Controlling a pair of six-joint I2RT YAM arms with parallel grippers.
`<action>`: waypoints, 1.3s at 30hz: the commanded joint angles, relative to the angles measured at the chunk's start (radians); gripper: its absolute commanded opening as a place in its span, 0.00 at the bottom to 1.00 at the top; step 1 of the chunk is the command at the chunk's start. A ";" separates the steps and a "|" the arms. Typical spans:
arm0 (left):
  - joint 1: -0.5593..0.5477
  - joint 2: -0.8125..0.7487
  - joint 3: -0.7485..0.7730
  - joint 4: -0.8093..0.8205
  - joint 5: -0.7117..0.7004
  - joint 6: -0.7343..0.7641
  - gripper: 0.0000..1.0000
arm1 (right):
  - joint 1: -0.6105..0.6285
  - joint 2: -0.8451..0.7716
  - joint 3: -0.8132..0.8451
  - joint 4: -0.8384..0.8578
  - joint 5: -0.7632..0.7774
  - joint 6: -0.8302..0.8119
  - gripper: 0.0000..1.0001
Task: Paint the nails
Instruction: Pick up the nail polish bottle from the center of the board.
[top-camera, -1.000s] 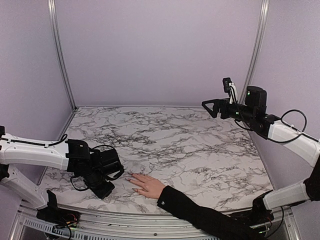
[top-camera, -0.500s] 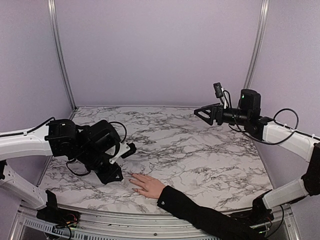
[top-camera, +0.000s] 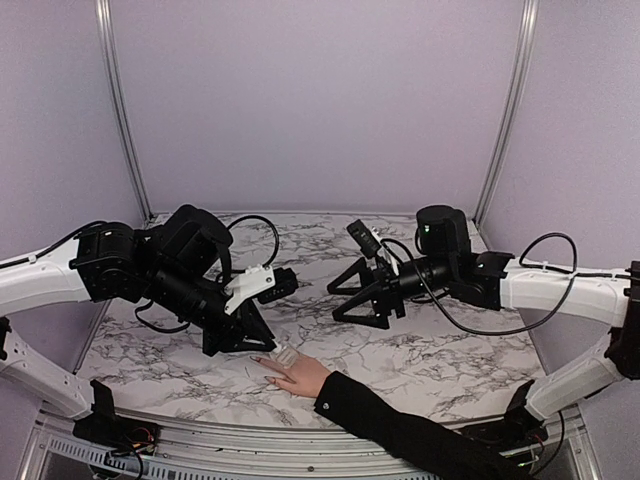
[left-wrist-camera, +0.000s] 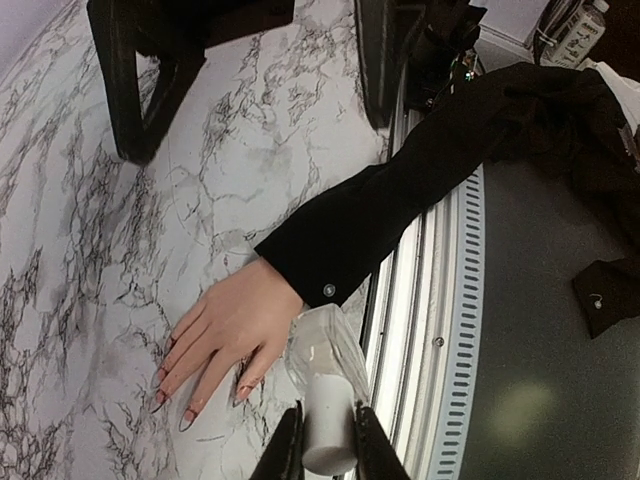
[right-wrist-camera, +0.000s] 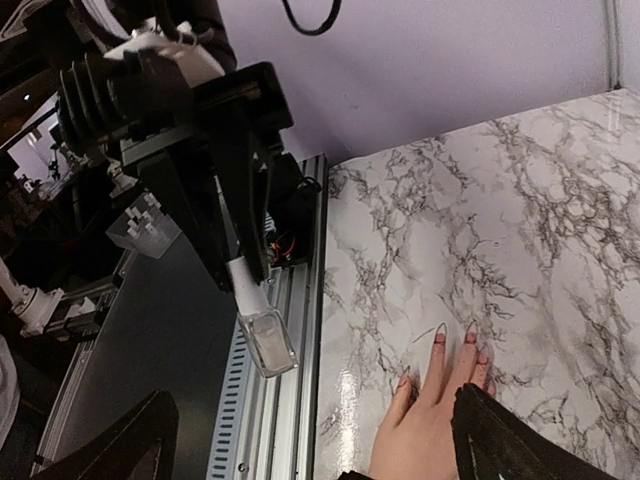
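Note:
A pale hand (top-camera: 296, 373) in a black sleeve (top-camera: 400, 430) lies flat on the marble table near its front edge. Its small nails (left-wrist-camera: 189, 413) carry long clear tips and also show in the right wrist view (right-wrist-camera: 439, 331). My left gripper (top-camera: 268, 345) is shut on the white cap (left-wrist-camera: 328, 428) of a clear nail polish bottle (left-wrist-camera: 318, 352). It holds the bottle well above the hand. The bottle also shows in the right wrist view (right-wrist-camera: 263, 342). My right gripper (top-camera: 334, 303) is open and empty above the table, behind the hand, and also shows in its own wrist view (right-wrist-camera: 312, 396).
The marble table (top-camera: 420, 300) has a metal rail (left-wrist-camera: 440, 300) along its front edge. Purple walls with metal posts (top-camera: 118, 100) enclose the back and sides. A cable loops by the right arm (top-camera: 520, 285).
My left arm has swung right and up, bringing its gripper from the table's left side to well above the hand. My right arm has come down and left from the back right towards the middle.

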 joint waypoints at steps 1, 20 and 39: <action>0.005 -0.020 0.041 0.105 0.099 0.090 0.00 | 0.082 0.027 -0.008 -0.007 -0.026 -0.054 0.92; 0.007 0.012 0.044 0.204 0.179 0.154 0.00 | 0.210 0.100 0.048 -0.053 -0.062 -0.157 0.69; 0.006 0.029 0.026 0.209 0.181 0.200 0.00 | 0.219 0.109 0.095 -0.092 -0.065 -0.158 0.36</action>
